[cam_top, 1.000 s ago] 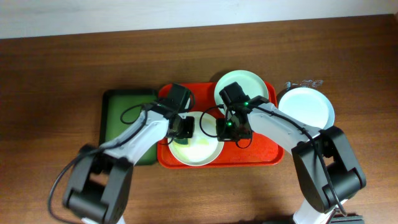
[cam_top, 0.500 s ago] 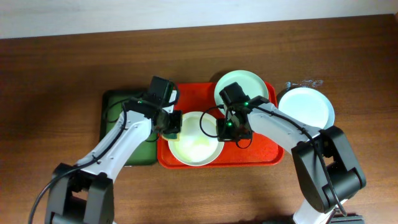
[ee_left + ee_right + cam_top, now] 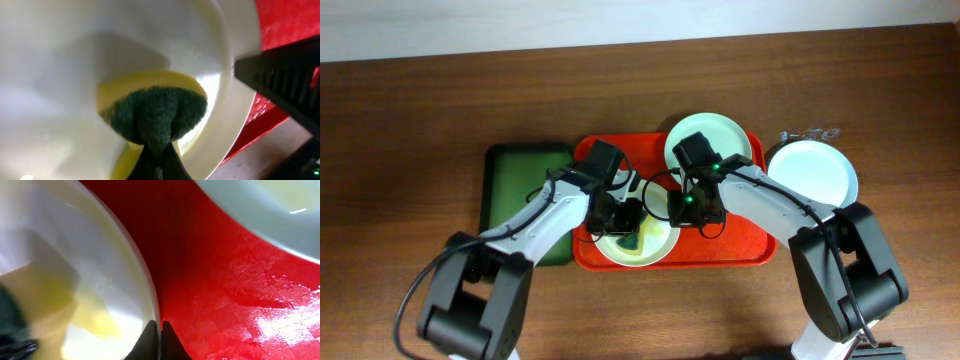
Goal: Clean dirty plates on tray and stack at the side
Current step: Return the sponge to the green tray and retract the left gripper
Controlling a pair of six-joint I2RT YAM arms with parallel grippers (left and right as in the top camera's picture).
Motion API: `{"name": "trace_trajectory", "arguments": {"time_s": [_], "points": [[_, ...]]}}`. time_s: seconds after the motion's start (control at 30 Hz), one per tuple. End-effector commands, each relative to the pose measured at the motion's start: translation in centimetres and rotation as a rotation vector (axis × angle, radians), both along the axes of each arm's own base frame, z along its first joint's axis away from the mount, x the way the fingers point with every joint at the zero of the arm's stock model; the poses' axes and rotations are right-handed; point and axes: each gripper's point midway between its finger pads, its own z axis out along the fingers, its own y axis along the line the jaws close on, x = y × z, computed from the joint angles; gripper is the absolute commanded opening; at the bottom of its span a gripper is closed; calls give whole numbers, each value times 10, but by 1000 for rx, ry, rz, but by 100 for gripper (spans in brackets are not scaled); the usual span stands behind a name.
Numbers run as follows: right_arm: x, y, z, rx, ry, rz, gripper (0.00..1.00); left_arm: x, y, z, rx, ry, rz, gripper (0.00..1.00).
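Scrubbing step: pressing a sponge (image 3: pixel 155 112), clamped in the left gripper (image 3: pixel 626 217), into the front plate (image 3: pixel 658 250) on the red tray (image 3: pixel 745 255), with the right gripper (image 3: pixel 160 329) pinched shut on its rim. Next, probably finishing the wipe, then carrying it onto the green tray (image 3: pixel 812 172) beside the red one. Lying flat, face up; round, so no long axis.

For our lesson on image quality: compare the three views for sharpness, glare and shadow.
Overhead: sharp and evenly lit, though the side plate is nearly washed out. Left wrist: the sponge is fairly crisp and throws a soft shadow on the scrubbed plate. Right wrist: close-up blur on that plate's rim, glare on the tray.
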Motion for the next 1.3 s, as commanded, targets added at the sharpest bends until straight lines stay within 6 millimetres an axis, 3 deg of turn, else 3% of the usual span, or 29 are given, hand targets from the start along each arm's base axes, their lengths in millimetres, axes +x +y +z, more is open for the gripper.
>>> {"name": "trace_trajectory", "arguments": {"time_s": [0.0, 0.07, 0.13, 0.2, 0.3, 0.37, 0.47, 0.5, 0.53, 0.57, 0.6, 0.63, 0.67, 0.7, 0.73, 0.77, 0.87, 0.97, 1.03, 1.1, 1.27], "points": [[-2, 3, -1, 2, 2, 18, 4, 39, 57, 81, 144, -271, 153, 0], [-2, 3, -1, 3, 2, 18, 4, 45, 121, 102, 262, -311, 303, 0], [-2, 3, -1, 2, 3, 18, 4, 44, 172, 102, 317, -267, 429, 0], [-3, 3, -1, 3, 3, 18, 4, 43, 198, 89, 344, -233, 471, 0], [-2, 3, -1, 3, 2, 18, 4, 46, 211, 55, 411, -214, 461, 0], [-2, 3, -1, 2, 2, 18, 4, 39, 211, 19, 434, -147, 430, 0], [-3, 3, -1, 2, 3, 18, 4, 36, 211, 2, 447, -102, 405, 0], [-3, 3, -1, 2, 3, 18, 4, 37, 208, 4, 426, -103, 403, 11], [-3, 3, -1, 2, 3, 18, 4, 39, 203, 11, 394, -100, 402, 28], [-3, 3, -1, 2, 3, 18, 4, 41, 203, 20, 393, -107, 403, 37], [-3, 3, -1, 2, 3, 18, 4, 47, 202, 34, 386, -130, 408, 55], [-3, 3, -1, 2, 3, 18, 4, 56, 202, 58, 373, -178, 418, 64], [-3, 3, -1, 2, 3, 18, 4, 65, 201, 88, 353, -249, 437, 65], [-3, 3, -1, 2, 3, 18, 4, 70, 201, 118, 328, -330, 456, 81], [-3, 2, -1, 1, 5, 18, 4, 70, 201, 145, 307, -410, 472, 82], [-3, 2, -1, 1, 6, 18, 5, 67, 203, 160, 305, -454, 483, 99], [-4, 2, -1, -1, 11, 18, 9, 60, 221, 182, 382, -531, 531, 99], [-4, 2, -1, -1, 10, 18, 15, 59, 244, 181, 445, -527, 585, 99], [-4, 2, -1, -1, 10, 18, 15, 59, 245, 181, 446, -524, 586, 99], [-4, 2, -1, 0, 10, 18, 4, 59, 245, 181, 447, -524, 586, 99], [-2, 15, 13, 71, 32, 24, 4, 61, 247, 183, 458, -536, 593, 99]]}}
